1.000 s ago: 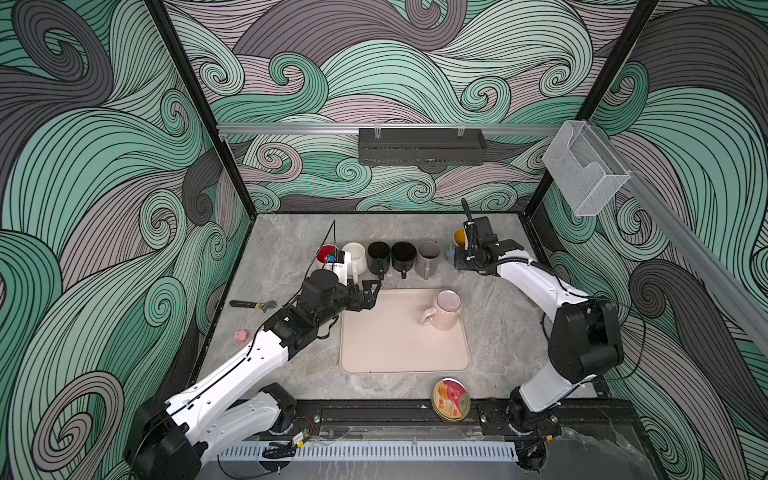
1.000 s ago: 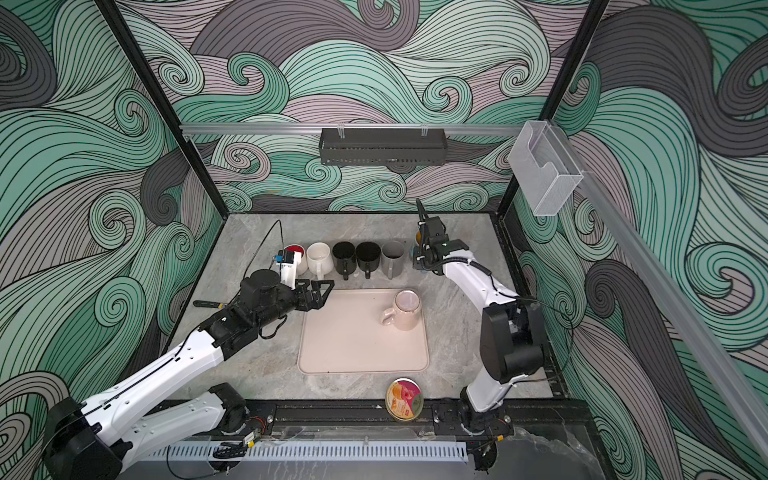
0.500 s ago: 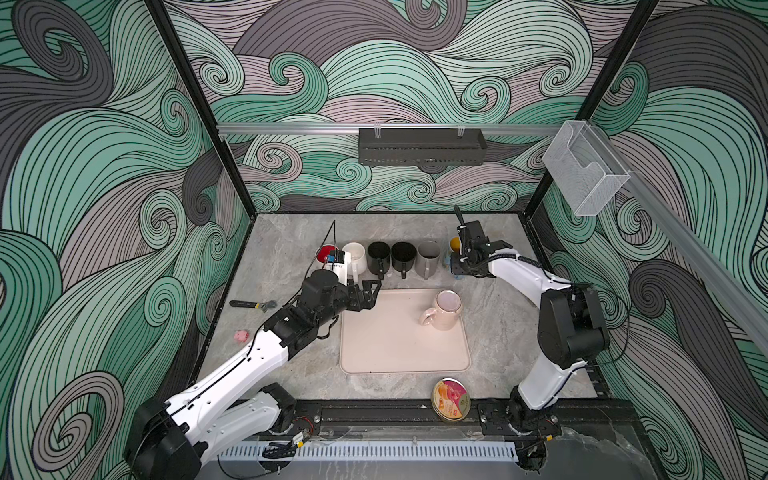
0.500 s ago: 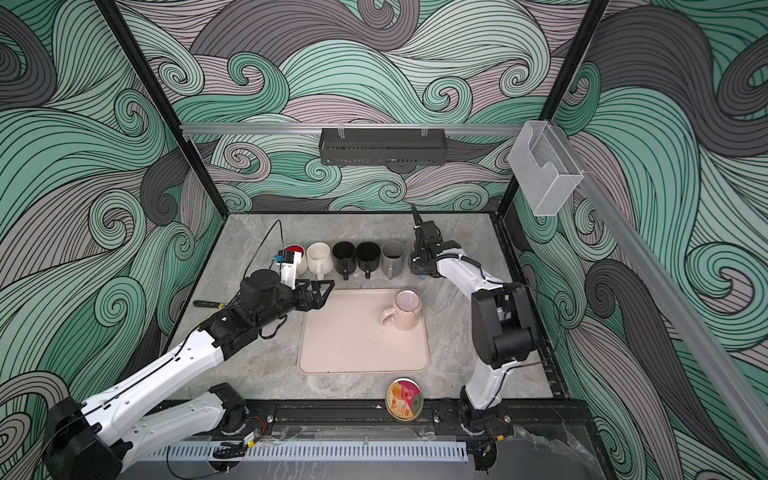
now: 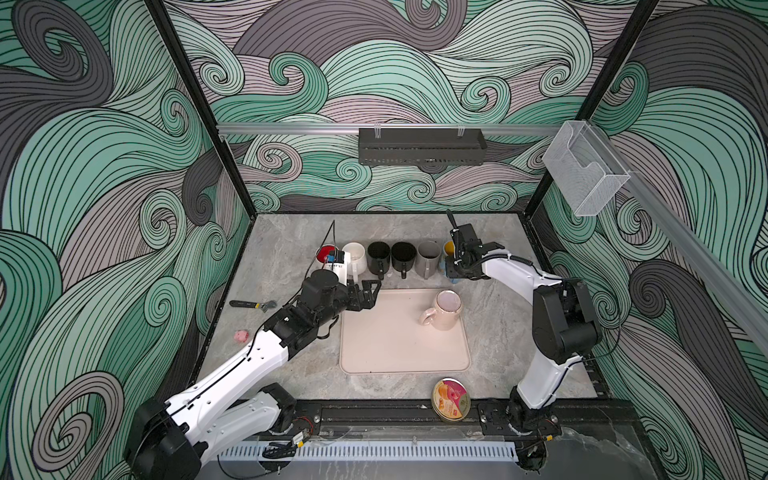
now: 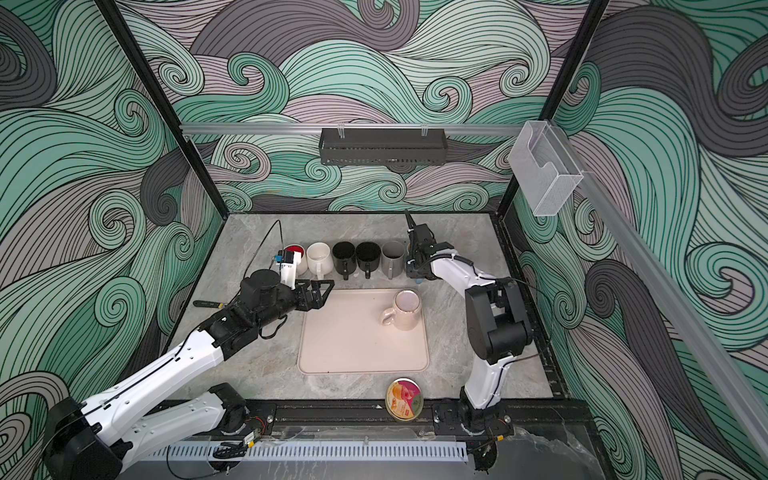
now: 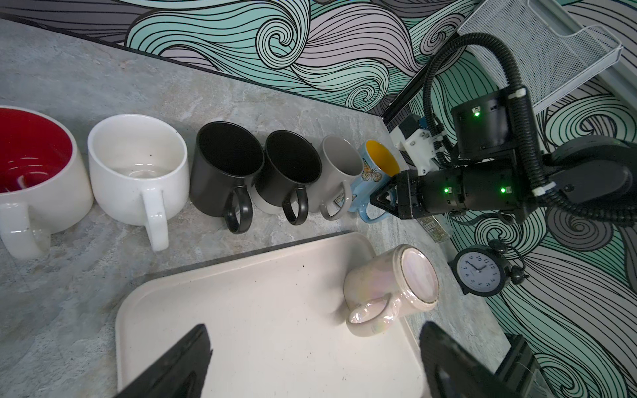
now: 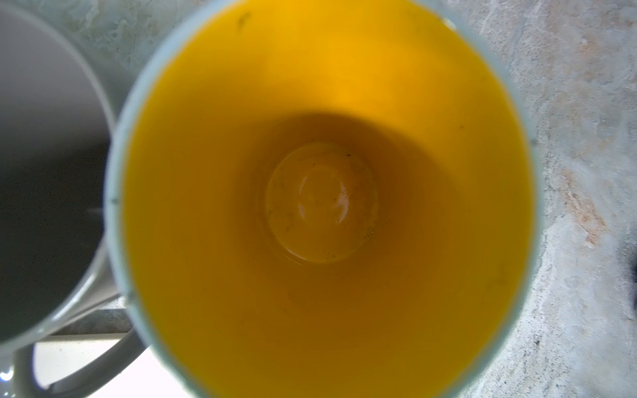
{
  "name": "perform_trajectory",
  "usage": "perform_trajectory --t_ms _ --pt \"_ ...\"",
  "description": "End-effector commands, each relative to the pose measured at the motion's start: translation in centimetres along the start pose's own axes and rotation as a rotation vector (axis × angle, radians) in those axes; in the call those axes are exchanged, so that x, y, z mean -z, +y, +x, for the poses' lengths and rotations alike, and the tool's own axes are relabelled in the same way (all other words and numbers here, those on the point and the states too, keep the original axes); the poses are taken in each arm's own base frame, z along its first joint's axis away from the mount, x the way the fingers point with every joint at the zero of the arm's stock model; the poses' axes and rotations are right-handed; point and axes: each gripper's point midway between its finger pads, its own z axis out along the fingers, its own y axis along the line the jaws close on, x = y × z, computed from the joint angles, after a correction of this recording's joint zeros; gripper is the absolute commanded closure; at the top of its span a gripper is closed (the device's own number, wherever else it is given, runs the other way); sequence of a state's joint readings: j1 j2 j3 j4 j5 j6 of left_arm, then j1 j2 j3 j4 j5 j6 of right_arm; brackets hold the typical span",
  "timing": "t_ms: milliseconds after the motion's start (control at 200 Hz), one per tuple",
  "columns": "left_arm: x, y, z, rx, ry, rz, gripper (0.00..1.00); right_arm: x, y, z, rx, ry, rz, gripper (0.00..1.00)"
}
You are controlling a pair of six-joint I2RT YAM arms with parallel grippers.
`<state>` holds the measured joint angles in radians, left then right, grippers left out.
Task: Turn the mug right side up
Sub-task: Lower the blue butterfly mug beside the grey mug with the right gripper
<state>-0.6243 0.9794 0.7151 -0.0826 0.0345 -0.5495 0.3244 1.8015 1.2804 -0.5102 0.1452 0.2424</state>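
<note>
Across both top views, pink mug (image 5: 445, 315): upside down on tray (image 5: 395, 347), right side.
Left tool (image 5: 375, 296): released, at tray's far-left corner.
Left wrist view, right tool (image 7: 375, 203): clenched on handle of upright blue mug (image 7: 371, 174), ending mug row (image 7: 227, 165).
Right wrist view, blue mug: yellow inside, on surface (image 8: 579, 172).

A robot lab test cell. Wave-printed walls (image 5: 415, 62) and black frame posts (image 5: 180, 62) stand behind and beside the left gripper (image 5: 371, 294).
</note>
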Motion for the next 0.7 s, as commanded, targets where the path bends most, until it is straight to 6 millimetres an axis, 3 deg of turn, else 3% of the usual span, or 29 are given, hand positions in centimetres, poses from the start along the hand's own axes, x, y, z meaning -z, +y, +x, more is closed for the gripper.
perform_trajectory --t_ms 0,490,695 --pt "0.0 0.1 0.4 0.006 0.010 0.004 0.05 1.0 0.2 -3.3 -0.011 -0.122 0.015 1.00" --pt "-0.1 0.3 0.7 0.009 0.022 0.000 0.05 0.4 0.6 -2.8 -0.054 -0.091 0.030 1.00" --pt "-0.3 0.4 1.0 0.011 0.029 -0.001 0.05 1.5 1.4 -2.8 -0.059 -0.107 0.017 0.85"
